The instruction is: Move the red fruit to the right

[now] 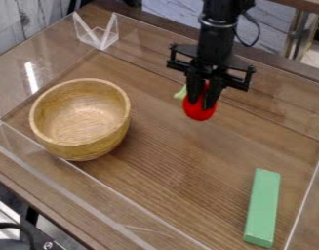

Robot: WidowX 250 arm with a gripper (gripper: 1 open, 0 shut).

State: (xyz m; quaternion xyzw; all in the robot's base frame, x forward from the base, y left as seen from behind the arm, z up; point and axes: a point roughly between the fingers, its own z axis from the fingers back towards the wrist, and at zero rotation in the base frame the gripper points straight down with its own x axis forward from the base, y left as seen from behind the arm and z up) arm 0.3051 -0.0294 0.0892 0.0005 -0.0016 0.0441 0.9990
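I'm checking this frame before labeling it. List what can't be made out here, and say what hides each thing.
- Upper part of the red fruit: covered by the gripper in the camera view, so its leafy top shows only as a green sliver on the left.
- Whether the fruit touches the table or hangs just above it: the single view cannot settle this.
- The arm above the gripper: cut off by the top edge.
- Wooden bowl: its far outer wall is hidden by its own rim.
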